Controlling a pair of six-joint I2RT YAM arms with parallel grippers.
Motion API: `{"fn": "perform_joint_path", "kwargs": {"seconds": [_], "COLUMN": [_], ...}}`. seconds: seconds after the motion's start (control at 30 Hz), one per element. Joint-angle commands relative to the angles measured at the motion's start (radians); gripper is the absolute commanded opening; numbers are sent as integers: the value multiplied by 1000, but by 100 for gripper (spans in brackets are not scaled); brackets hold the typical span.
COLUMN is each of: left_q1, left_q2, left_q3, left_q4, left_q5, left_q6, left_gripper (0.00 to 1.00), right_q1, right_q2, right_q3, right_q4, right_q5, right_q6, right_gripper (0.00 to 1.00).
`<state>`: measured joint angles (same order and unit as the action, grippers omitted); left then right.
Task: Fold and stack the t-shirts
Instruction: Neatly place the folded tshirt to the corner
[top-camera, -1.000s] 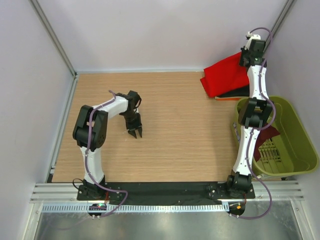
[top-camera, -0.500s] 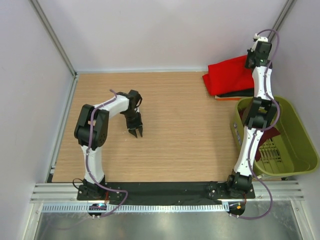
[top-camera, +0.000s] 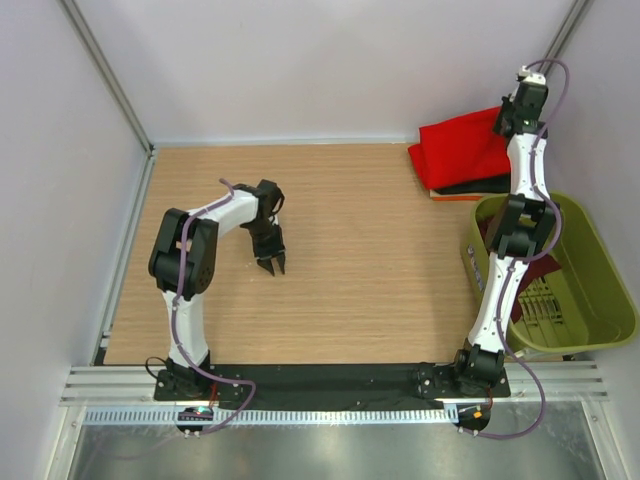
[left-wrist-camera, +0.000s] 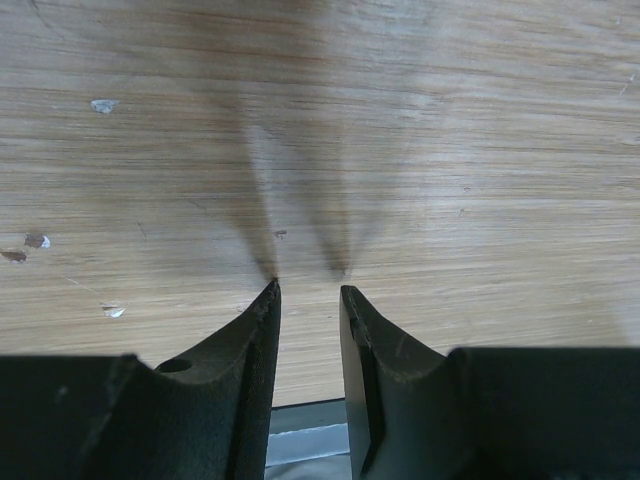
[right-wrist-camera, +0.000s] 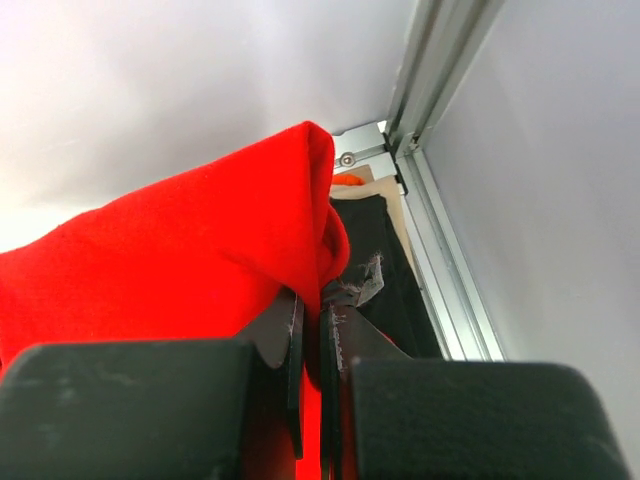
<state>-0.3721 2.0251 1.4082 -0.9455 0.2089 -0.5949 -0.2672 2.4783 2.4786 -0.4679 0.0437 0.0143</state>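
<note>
The bright red t-shirt (top-camera: 458, 150) is bunched at the table's far right corner, lying over a black t-shirt (top-camera: 472, 187). My right gripper (top-camera: 508, 124) reaches to that corner and is shut on a fold of the red t-shirt (right-wrist-camera: 180, 250). The red cloth is pinched between its fingers (right-wrist-camera: 318, 300), and the black t-shirt (right-wrist-camera: 385, 270) lies just behind. A dark maroon t-shirt (top-camera: 536, 272) lies in the basket. My left gripper (top-camera: 273, 265) points down over bare wood at mid-left. Its fingers stand a narrow gap apart (left-wrist-camera: 308, 290) with nothing between them.
An olive-green plastic basket (top-camera: 606, 300) stands at the right edge, beside the right arm. White walls and metal corner rails (right-wrist-camera: 430, 60) close in the far right corner. A wooden tabletop (top-camera: 350, 250) spans the middle.
The right gripper has moved right and back towards the far corner, drawing the red t-shirt's edge with it. The left arm has not moved.
</note>
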Motion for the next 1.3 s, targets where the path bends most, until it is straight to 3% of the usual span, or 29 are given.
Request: {"fn": "perform_joint_path", "kwargs": {"seconds": [0.0,0.07,0.17,0.23,0.3,0.33,0.47,0.63,0.83,1.27], "left_q1": [-5,-5,-5,-5,-5,-7,-7,-7,-8,-8], "left_q2": [4,3,-11,-20,-32,-37,-71,-140,-193,-212], "left_q3": [26,35,67,101,127,136,130,101,37,44], "left_q4": [-19,-28,-50,-65,-76,-76,-68,-53,-29,-27], "left_q5": [-26,-28,-28,-29,-28,-20,0,-11,-8,-8], "left_q6": [0,0,-6,-14,-20,-31,-49,-45,-31,-28], "left_gripper": [31,31,32,33,33,33,33,34,34,34], "right_q1": [-43,-44,-44,-44,-44,-43,-44,-15,75,183], "right_q2": [-2,4,1,-25,-48,-79,-162,-243,-260,-168], "right_q3": [-9,-3,14,-4,-29,-59,-148,-280,-377,-385], "right_q4": [129,135,126,126,121,121,109,72,20,-175], "right_q5": [51,62,85,88,113,119,134,46,-92,-82], "right_q6": [53,65,90,114,137,159,222,273,199,164], "right_gripper": [7,14,15,25,48,55,61,52,39,22]}}
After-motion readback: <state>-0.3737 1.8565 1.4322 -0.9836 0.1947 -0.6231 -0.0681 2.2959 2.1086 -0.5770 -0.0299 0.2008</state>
